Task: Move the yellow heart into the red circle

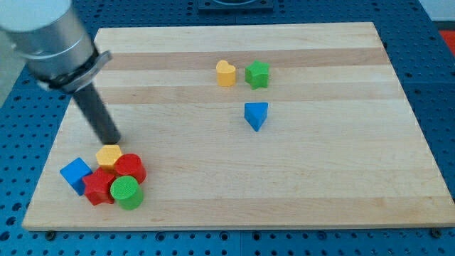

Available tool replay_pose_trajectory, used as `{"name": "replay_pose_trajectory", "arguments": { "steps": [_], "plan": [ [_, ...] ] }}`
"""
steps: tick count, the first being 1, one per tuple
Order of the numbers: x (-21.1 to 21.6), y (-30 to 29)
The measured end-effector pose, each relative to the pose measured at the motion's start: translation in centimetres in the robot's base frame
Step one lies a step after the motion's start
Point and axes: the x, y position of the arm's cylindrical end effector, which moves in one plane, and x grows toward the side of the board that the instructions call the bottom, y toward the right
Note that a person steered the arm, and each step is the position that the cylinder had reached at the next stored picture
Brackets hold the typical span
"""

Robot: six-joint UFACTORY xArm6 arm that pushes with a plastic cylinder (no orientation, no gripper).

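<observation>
The yellow heart [226,73] sits near the view's top centre, right beside a green star [257,74] on its right. The red circle [131,168] lies in a tight cluster at the view's bottom left. My tip [114,142] is just above that cluster, close over the yellow hexagon [109,155], far to the left of and below the yellow heart.
The cluster also holds a blue cube [75,174], a red star-like block [99,187] and a green circle [126,192]. A blue triangle [256,115] lies below the green star. The wooden board [320,178] rests on a blue perforated table.
</observation>
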Motion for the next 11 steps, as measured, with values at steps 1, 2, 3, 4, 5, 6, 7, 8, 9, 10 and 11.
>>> {"name": "replay_pose_trajectory", "arguments": {
  "steps": [1,2,3,4,5,6,7,8,9,10,11],
  "plan": [
    [-6.3,4.2],
    [-11.4,8.3],
    [-17.0,12.1],
    [-21.3,16.1],
    [-19.7,18.4],
    [-18.9,18.4],
    [-18.7,17.8],
    [-16.4,16.9],
    [-12.4,16.8],
    [-8.0,16.5],
    [-6.8,16.5]
  ]
}}
